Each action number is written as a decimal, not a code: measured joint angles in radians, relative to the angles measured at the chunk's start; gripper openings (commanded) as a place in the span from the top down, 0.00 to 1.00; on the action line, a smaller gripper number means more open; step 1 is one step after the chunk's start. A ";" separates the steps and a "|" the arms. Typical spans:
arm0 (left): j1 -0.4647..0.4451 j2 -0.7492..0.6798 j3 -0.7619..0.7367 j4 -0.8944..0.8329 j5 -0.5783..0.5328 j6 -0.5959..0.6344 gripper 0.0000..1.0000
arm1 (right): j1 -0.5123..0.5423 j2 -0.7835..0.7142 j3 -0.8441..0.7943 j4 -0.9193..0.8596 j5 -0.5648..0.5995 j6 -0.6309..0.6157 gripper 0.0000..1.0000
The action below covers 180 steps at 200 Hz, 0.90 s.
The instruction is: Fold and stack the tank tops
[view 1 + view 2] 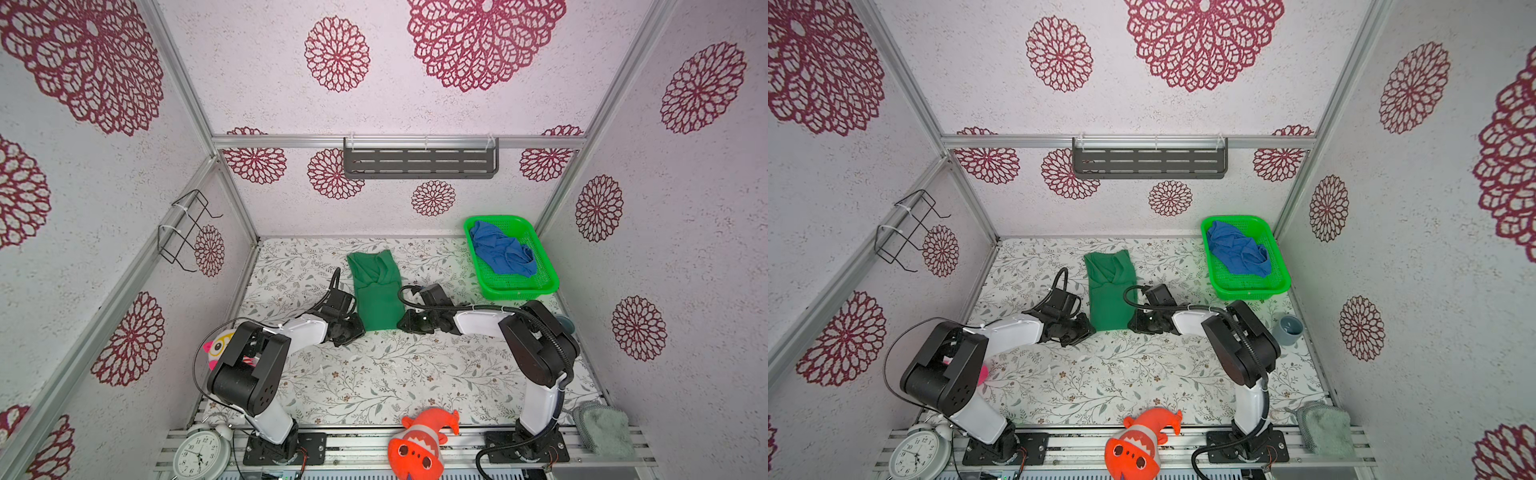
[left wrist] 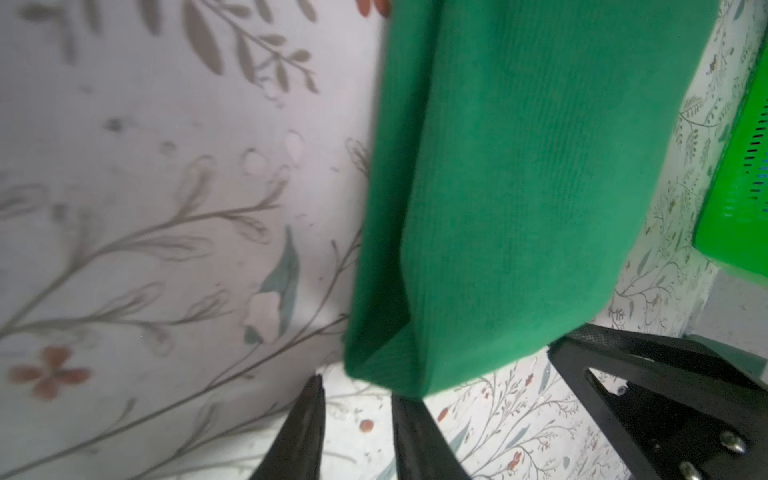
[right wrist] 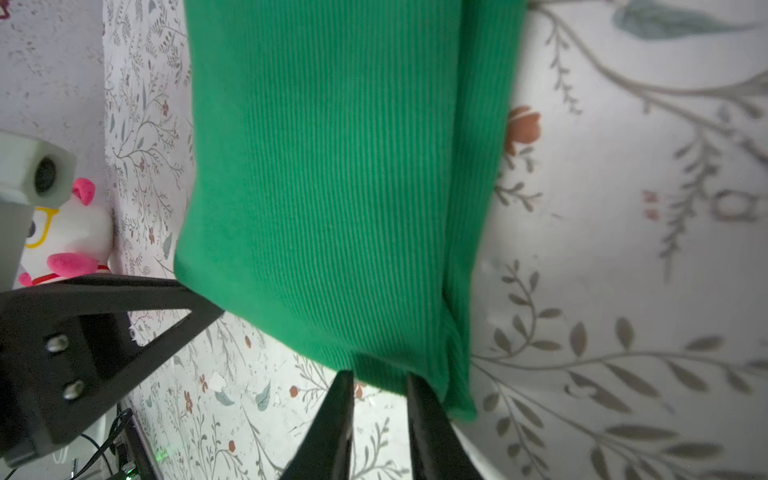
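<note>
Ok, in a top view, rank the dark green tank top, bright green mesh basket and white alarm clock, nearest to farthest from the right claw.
1. Dark green cloth tank top, just left of the right claw.
2. Bright green plastic mesh basket, back right.
3. White round alarm clock, front left.

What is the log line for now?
green tank top: flat on table | left gripper: open at hem | right gripper: open at hem | blue tank top: in basket

Grey cup (image 1: pixel 567 325) mostly behind the right arm (image 1: pixel 536 345)
</note>
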<state>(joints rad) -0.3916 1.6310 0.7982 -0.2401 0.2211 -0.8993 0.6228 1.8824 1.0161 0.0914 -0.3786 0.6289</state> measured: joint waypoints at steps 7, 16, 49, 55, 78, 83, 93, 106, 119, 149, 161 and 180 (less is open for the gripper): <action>0.000 -0.027 -0.002 -0.018 -0.003 0.000 0.65 | -0.002 -0.010 -0.004 -0.006 0.000 -0.002 0.69; 0.000 -0.072 -0.002 -0.039 -0.003 0.000 0.62 | -0.006 -0.027 -0.010 -0.017 0.001 -0.002 0.65; 0.000 -0.167 0.013 -0.066 -0.025 0.008 0.40 | -0.034 -0.105 -0.020 -0.052 0.005 -0.023 0.49; 0.000 -0.163 0.013 -0.062 -0.029 0.008 0.36 | -0.038 -0.112 -0.020 -0.052 0.006 -0.027 0.48; 0.000 -0.113 0.007 -0.040 -0.031 -0.005 0.33 | -0.048 -0.115 -0.020 -0.052 0.006 -0.033 0.47; 0.000 -0.100 0.004 -0.031 -0.031 -0.010 0.33 | -0.049 -0.112 -0.021 -0.051 0.006 -0.034 0.47; 0.000 -0.074 0.001 -0.021 -0.031 -0.018 0.33 | -0.049 -0.105 -0.021 -0.049 0.005 -0.033 0.46; 0.000 -0.047 -0.003 0.000 -0.032 -0.029 0.34 | -0.049 -0.089 -0.021 -0.042 0.001 -0.033 0.43; -0.003 -0.027 -0.003 0.019 -0.031 -0.038 0.36 | -0.049 -0.068 -0.023 -0.034 -0.002 -0.029 0.41; -0.016 -0.006 -0.034 0.088 -0.032 -0.073 0.44 | -0.050 -0.036 -0.037 0.016 -0.019 -0.018 0.41; -0.019 -0.003 -0.053 0.138 -0.029 -0.092 0.48 | -0.050 -0.033 -0.047 0.043 -0.027 -0.008 0.42; -0.021 0.015 -0.068 0.210 -0.022 -0.117 0.51 | -0.050 -0.022 -0.053 0.082 -0.040 0.005 0.47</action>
<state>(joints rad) -0.4126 1.6463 0.7303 -0.0303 0.1989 -1.0168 0.5728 1.8603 0.9627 0.1730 -0.4191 0.6338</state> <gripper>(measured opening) 0.505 0.557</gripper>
